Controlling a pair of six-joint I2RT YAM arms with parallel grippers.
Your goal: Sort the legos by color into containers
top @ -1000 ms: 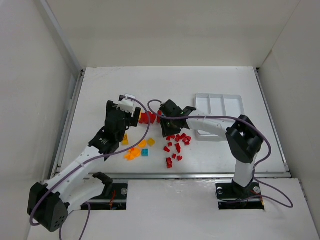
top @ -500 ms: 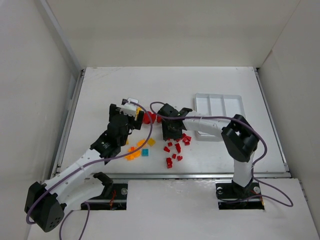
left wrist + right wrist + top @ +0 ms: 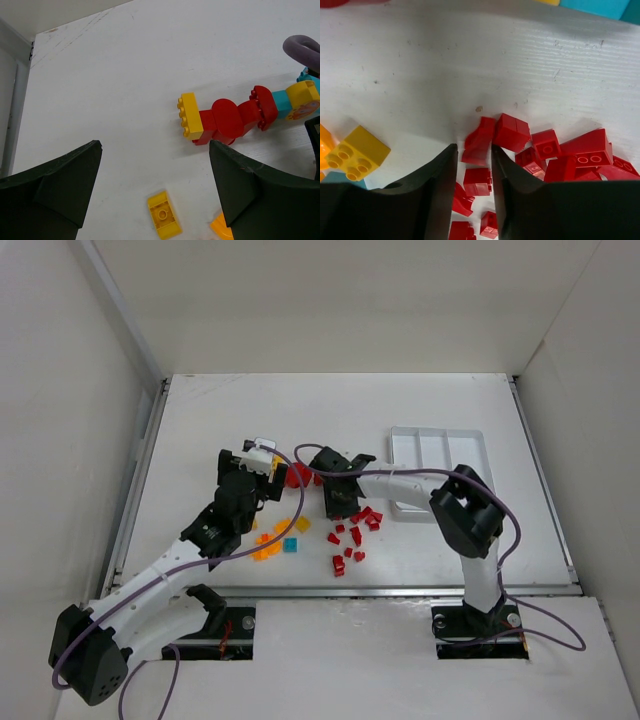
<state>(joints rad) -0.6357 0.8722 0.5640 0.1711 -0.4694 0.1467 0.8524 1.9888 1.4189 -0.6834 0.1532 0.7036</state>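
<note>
Tray compartments bare white, near edge behind right arm. Left hand released; right hand straddles red legos, grip unclear.

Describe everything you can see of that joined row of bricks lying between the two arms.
The row is glossy plastic, lying flat on the white table. From one end: a yellow studded brick, rounded red pieces, a cyan piece, then a yellow-orange block. A purple cable crosses above its far end; contact is unclear. The left end effector stands open short of it, not touching.
</note>
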